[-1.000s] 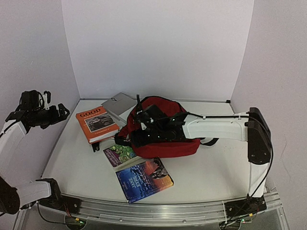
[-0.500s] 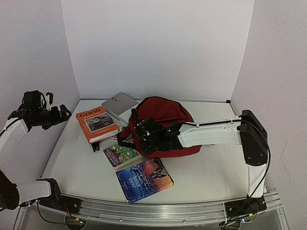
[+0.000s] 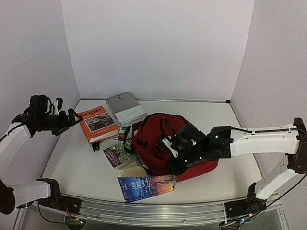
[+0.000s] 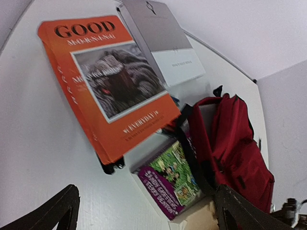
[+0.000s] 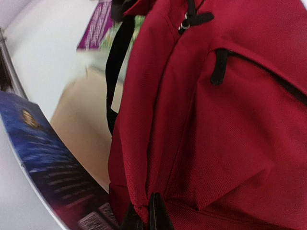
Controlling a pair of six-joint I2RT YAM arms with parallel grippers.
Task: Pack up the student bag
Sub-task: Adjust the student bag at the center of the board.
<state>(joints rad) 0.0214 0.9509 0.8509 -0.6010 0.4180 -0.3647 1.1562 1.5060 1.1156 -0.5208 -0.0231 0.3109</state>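
The student bag, a red backpack with black straps and zippers, lies in the middle of the table. My right gripper presses into its near side, shut on a fold of the red fabric; the black fingertips pinch it at the frame's bottom edge. My left gripper hovers open at the far left, beside an orange book. In the left wrist view the orange book, a grey book and the bag lie ahead of the wide-open gripper.
A grey book lies behind the orange one. A purple and green book sits at the bag's left edge, a blue book in front of it, partly under the bag. White walls close off the left, back and right.
My right gripper shut on the bag's fabric and dragged the bag toward the near right. The blue book shifted with it. The left gripper swung right, toward the orange book.
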